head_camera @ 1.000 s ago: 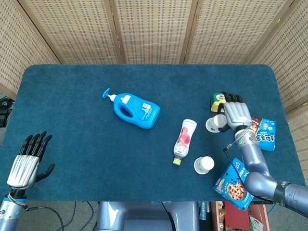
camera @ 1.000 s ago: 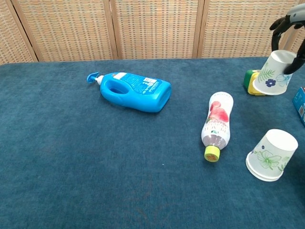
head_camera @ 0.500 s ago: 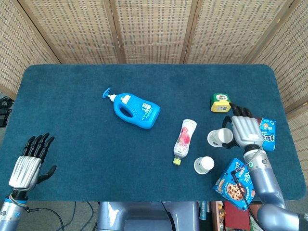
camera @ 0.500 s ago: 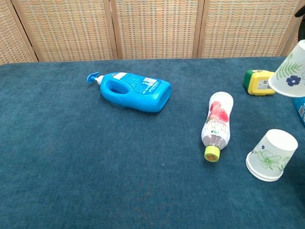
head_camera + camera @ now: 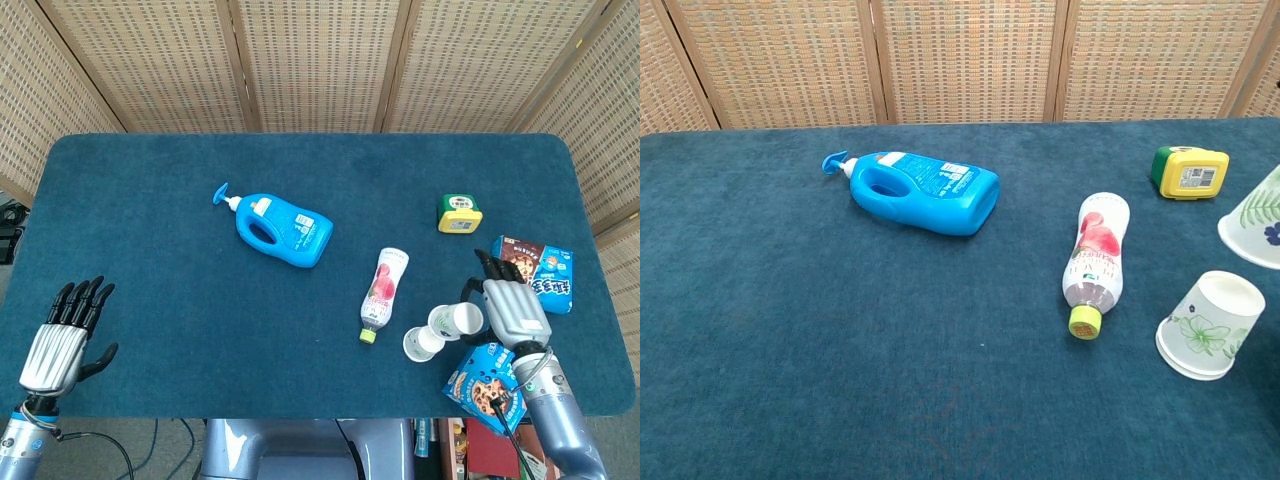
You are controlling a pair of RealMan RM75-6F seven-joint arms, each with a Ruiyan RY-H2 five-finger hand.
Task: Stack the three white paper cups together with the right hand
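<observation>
My right hand [image 5: 512,310] grips a white paper cup with a flower print [image 5: 455,320] near the table's front right. The cup is tilted, with its mouth facing left and down. In the chest view this held cup [image 5: 1255,230] shows at the right edge, and the hand itself is out of frame. A second floral cup [image 5: 422,343] stands mouth-down on the blue cloth, just below and left of the held one [image 5: 1208,325]. Only two cups show. My left hand [image 5: 60,340] hangs open over the table's front left corner, holding nothing.
A blue detergent bottle [image 5: 280,228] lies left of centre. A pink drink bottle [image 5: 382,290] lies beside the cups. A yellow-green box [image 5: 458,213] sits further back. Two blue cookie boxes [image 5: 540,272] [image 5: 483,385] flank my right hand.
My right hand has carried the cup from beside the yellow-green box toward the front edge, down close to the mouth-down cup. The left hand has barely moved.
</observation>
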